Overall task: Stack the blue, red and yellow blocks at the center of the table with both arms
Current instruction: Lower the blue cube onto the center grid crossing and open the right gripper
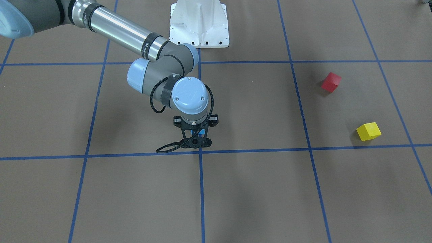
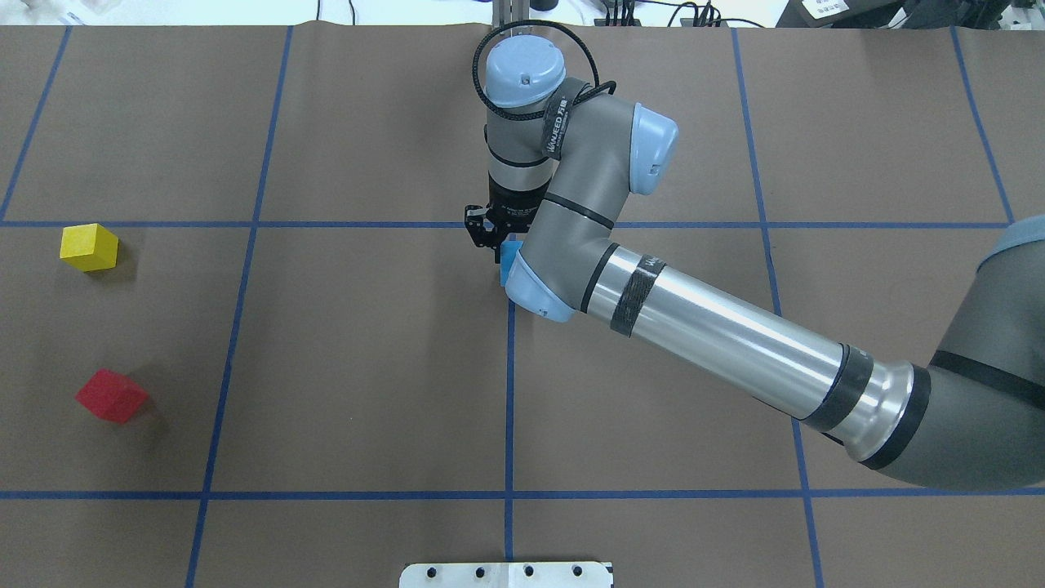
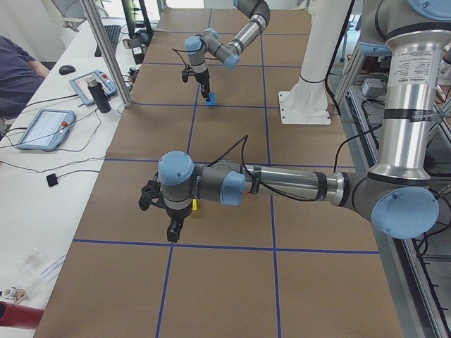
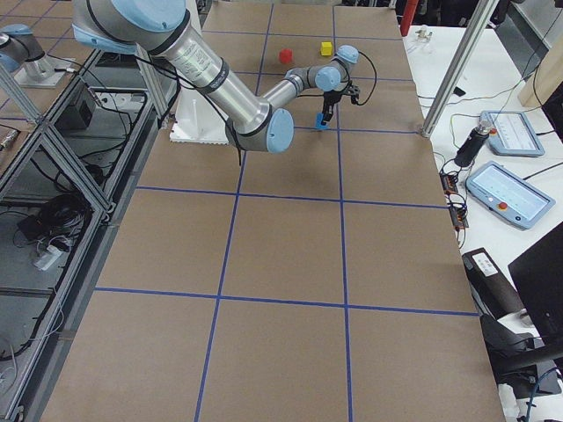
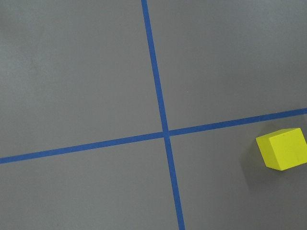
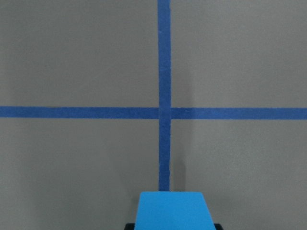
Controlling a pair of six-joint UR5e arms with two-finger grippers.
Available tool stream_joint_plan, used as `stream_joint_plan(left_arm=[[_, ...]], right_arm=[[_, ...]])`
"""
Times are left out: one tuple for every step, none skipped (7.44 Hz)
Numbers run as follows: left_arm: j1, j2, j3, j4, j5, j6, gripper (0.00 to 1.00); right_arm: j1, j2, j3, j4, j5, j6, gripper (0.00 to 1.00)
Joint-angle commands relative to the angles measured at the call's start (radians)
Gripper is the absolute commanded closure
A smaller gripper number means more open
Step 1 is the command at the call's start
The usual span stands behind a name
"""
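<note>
Forearm of the right arm [image 2: 718, 327] slants in from the robot's right toward the middle of the table [image 1: 256, 195]. The wrist folds so that the last joint stands upright with its round blue cap on top. The right gripper [image 1: 197, 138] points straight down from that joint. Its fingers are pressed against the sides of the blue block [image 6: 170, 211], which sits between them low over the brown surface. Whether the block touches the table cannot be told. It is over a tape line, just on the robot's side of a crossing of lines at the table's centre, out in front of the white pedestal [image 1: 199, 23].

The left arm [image 3: 289, 184] shows only in the side view from the robot's left. It is stretched out nearly level over the table, and the wrist is turned so that the left gripper [image 3: 172, 229] hangs downward above the surface. That view shows that its fingers are spread wide. Its wrist camera looks down on another tape crossing, with the yellow block [image 5: 283, 148] at the right edge of the view.

The red block [image 1: 331, 82] and the yellow block lie on the robot's left half of the table, well apart from the blue one. They are near each other without touching, the red one nearer the robot, and both sit askew to the grid.
</note>
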Motion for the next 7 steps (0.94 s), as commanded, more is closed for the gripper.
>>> stream_joint_plan(left_arm=[[0.000, 0.000, 0.000, 0.000, 0.000, -0.001, 0.00], [0.000, 0.000, 0.000, 0.000, 0.000, -0.001, 0.00], [0.000, 0.000, -0.001, 0.000, 0.000, -0.001, 0.00], [0.000, 0.000, -0.003, 0.000, 0.000, -0.016, 0.00], [0.003, -0.006, -0.007, 0.002, 0.000, -0.045, 0.00], [0.020, -0.027, -0.045, 0.021, 0.006, -0.069, 0.00], [0.079, -0.023, -0.076, 0.029, 0.008, -0.149, 0.00]], right_arm=[[-0.007, -0.015, 0.005, 0.047, -0.001, 0.062, 0.09], [-0.005, -0.013, 0.010, 0.057, -0.001, 0.068, 0.03], [-0.005, -0.021, 0.039, 0.057, -0.001, 0.070, 0.01], [0.004, -0.025, 0.068, 0.055, 0.001, 0.074, 0.01], [0.027, -0.033, 0.117, 0.042, 0.012, 0.076, 0.01], [0.041, -0.077, 0.217, 0.006, 0.030, 0.076, 0.01], [0.091, -0.135, 0.325, -0.065, 0.027, 0.070, 0.01]])
